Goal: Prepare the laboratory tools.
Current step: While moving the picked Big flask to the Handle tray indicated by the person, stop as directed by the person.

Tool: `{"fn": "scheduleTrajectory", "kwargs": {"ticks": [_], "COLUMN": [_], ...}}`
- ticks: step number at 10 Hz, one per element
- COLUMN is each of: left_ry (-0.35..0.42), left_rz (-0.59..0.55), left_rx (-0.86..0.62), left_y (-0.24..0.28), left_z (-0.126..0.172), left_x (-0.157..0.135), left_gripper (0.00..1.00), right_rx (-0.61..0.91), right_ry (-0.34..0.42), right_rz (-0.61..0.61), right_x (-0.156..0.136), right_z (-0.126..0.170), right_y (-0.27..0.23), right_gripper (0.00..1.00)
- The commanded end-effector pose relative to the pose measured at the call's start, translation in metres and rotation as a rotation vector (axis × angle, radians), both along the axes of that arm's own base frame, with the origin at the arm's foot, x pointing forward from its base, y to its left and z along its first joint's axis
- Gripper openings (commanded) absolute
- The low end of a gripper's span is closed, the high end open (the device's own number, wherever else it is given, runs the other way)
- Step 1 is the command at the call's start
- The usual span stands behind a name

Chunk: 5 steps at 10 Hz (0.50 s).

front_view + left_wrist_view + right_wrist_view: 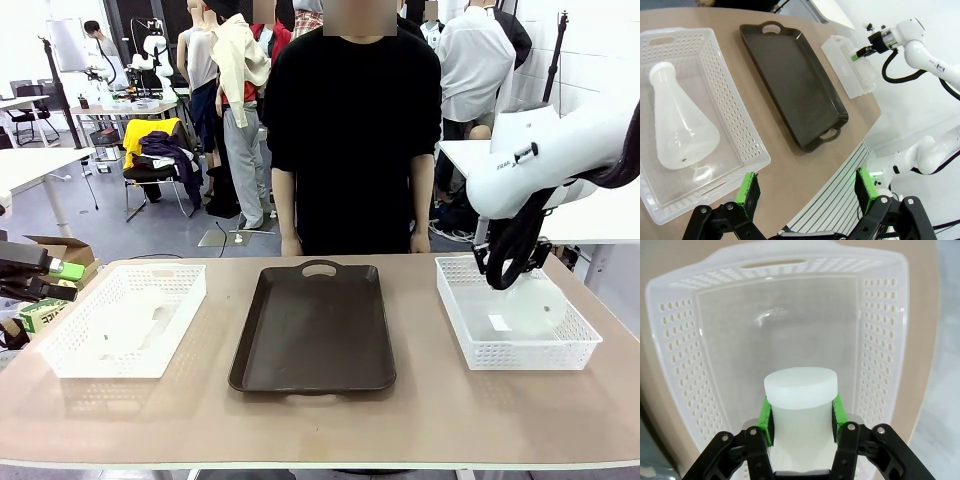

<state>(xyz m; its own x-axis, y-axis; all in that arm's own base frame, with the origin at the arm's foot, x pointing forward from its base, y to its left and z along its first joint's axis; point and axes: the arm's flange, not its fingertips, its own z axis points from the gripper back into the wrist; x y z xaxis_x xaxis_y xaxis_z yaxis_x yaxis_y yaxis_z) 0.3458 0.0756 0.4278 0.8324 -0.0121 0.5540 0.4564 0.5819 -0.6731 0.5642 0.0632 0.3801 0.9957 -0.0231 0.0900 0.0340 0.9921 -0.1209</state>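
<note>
One frosted-white conical flask (680, 125) lies on its side in the left white mesh basket (735, 115), faintly seen as the flask (150, 325) from the front. My left gripper (807, 187) hovers open above the table edge beside that basket, holding nothing; it stands at the far left as the left gripper (45, 275). My right gripper (801, 415) is shut on the neck of the second flask (801, 385), green pads on both sides just below its cap. That flask (530, 305) is inside the right basket (560, 350), under the right gripper (503, 272).
A dark brown tray (315, 325) lies bare in the middle of the table between the two baskets. A person stands at the far side behind it, hands down. Cardboard boxes (50, 262) sit off the table's left end.
</note>
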Motion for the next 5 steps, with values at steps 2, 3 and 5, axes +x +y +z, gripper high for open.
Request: {"fn": "scheduleTrajectory", "kwargs": {"ticks": [2, 3, 5], "left_ry": [-0.026, -0.026, -0.026], "left_rz": [-0.006, -0.006, -0.006], "left_rx": [-0.018, -0.018, -0.018], "left_y": [0.001, 0.001, 0.001], "left_z": [-0.001, -0.001, -0.001], "left_x": [0.001, 0.001, 0.001], "left_gripper": [1.00, 1.00, 1.00], "right_rx": [0.013, 0.024, 0.057], "right_ry": [-0.045, -0.078, -0.127], "right_rz": [-0.008, 0.000, 0.032], "right_x": [-0.018, -0.029, -0.053], "right_z": [0.042, 0.062, 0.101], "right_y": [-0.009, -0.009, -0.005], "right_gripper": [0.00, 0.00, 0.00]}}
